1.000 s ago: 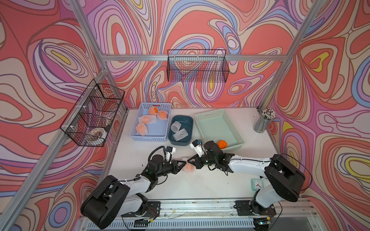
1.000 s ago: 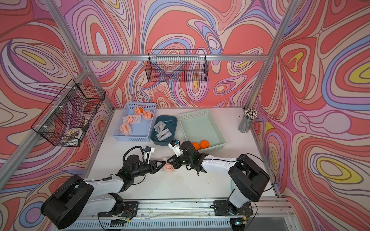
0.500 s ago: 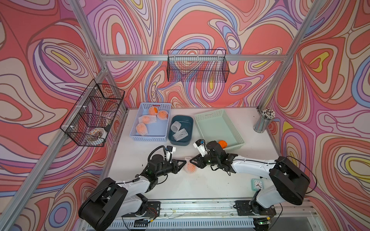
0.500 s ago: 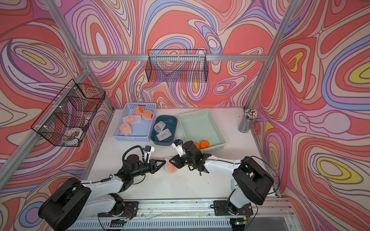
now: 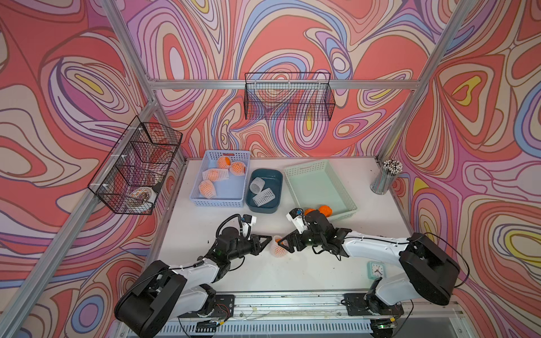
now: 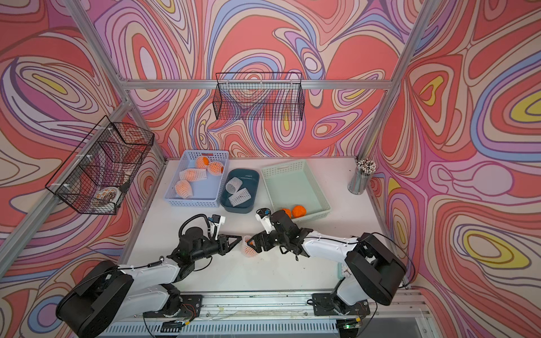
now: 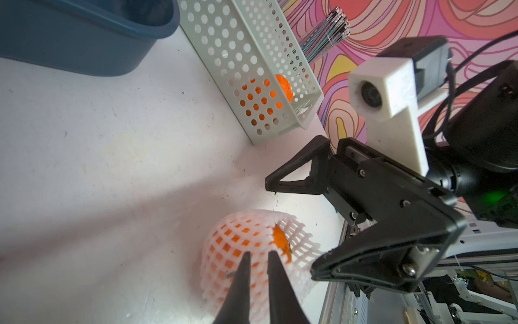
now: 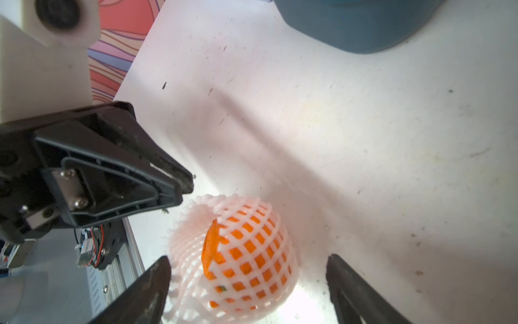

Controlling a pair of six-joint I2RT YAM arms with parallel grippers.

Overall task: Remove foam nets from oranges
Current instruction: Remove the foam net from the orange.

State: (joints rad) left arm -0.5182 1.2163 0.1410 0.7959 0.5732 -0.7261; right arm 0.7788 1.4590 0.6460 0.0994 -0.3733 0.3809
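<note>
One orange in a white foam net [image 5: 277,248] [image 6: 249,249] sits on the white table between the two arms, its skin showing at the net's open end [image 8: 213,246]. My right gripper [image 8: 249,259] [image 5: 283,243] is open, one finger on each side of the netted orange and neither touching it. My left gripper [image 7: 258,254] [image 5: 268,238] is shut, its tips just beside the net's rim with nothing seen between them. Several more netted oranges [image 5: 209,188] lie in the lavender basket [image 5: 216,204]. Two bare oranges [image 5: 325,210] sit in the mint basket [image 5: 345,187].
A dark teal tub [image 5: 265,209] holds two empty foam nets [image 5: 263,196]. A cup of pencils [image 5: 385,179] stands at the back right. A small mint clock [image 5: 377,269] lies by the right arm. Black wire baskets [image 5: 288,98] hang on the back and left walls.
The right gripper has gone from shut to wide open and drawn back slightly to the right. The netted orange stays on the table. The left gripper has hardly moved.
</note>
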